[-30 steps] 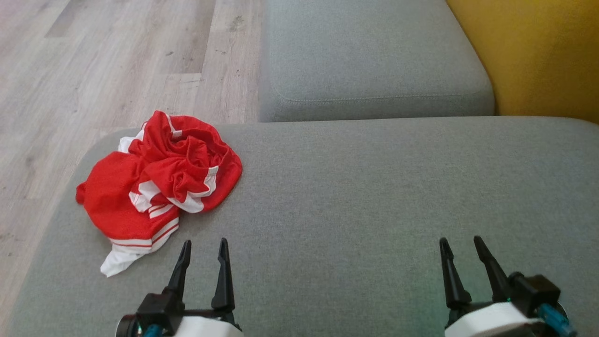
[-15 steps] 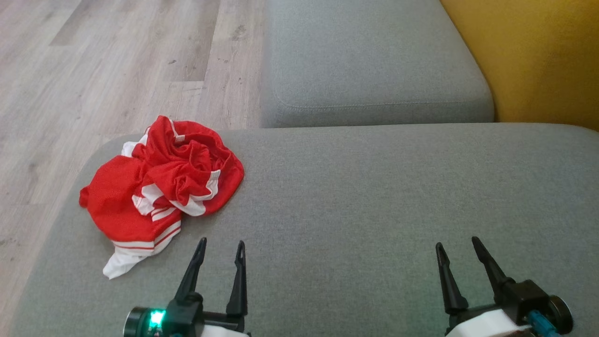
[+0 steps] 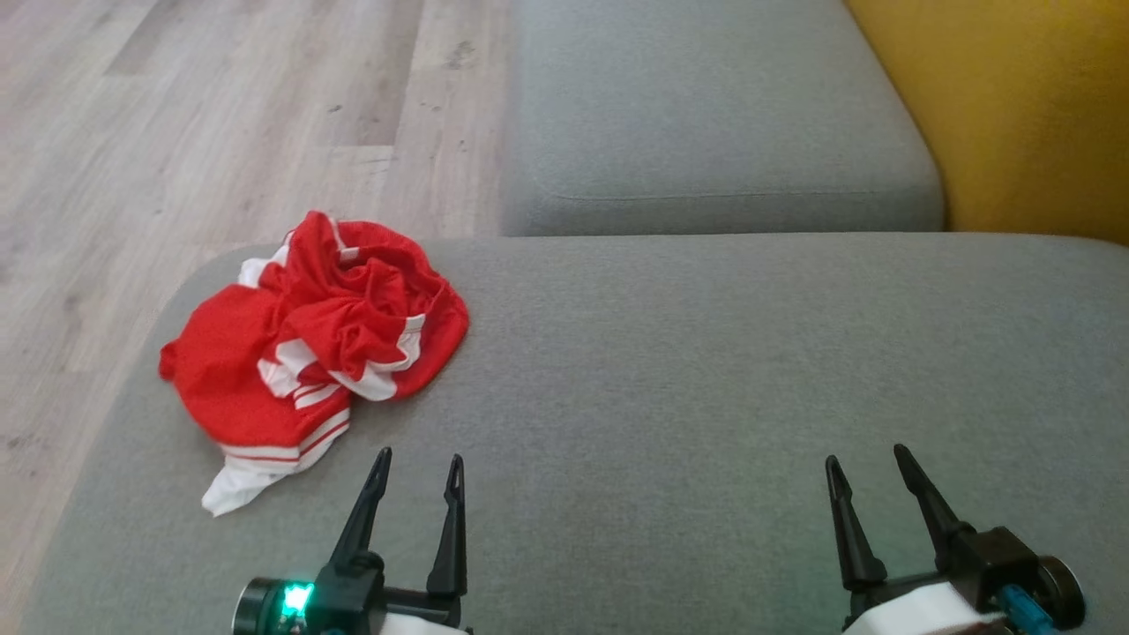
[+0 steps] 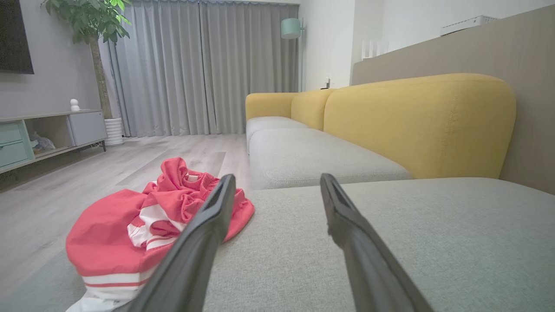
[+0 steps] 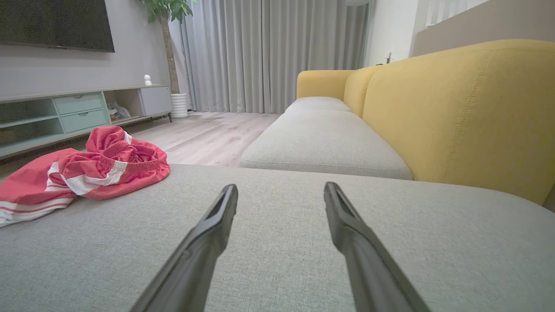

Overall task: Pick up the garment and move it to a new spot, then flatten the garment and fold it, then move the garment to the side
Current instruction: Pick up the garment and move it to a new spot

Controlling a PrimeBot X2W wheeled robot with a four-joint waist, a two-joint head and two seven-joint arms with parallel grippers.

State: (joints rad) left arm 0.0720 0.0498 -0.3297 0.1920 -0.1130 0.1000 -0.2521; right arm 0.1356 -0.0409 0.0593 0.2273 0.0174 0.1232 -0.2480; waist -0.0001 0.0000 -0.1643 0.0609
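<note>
Both jaws are standing spread and empty: we are seeing the left gripper and right gripper hovering over the grey seat cushion. Compared with a second ago, the left gripper has shifted slightly right, its green light now showing, so the pickup seems only to be beginning. The crumpled red-and-white garment is lying untouched at its ten o'clock. Its folds are hiding its outline, and the frame is cutting off both wrists.

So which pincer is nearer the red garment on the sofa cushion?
Left. The left pincer sits just beside the red garment, near its striped hem; the right pincer is far across the grey cushion.
</note>
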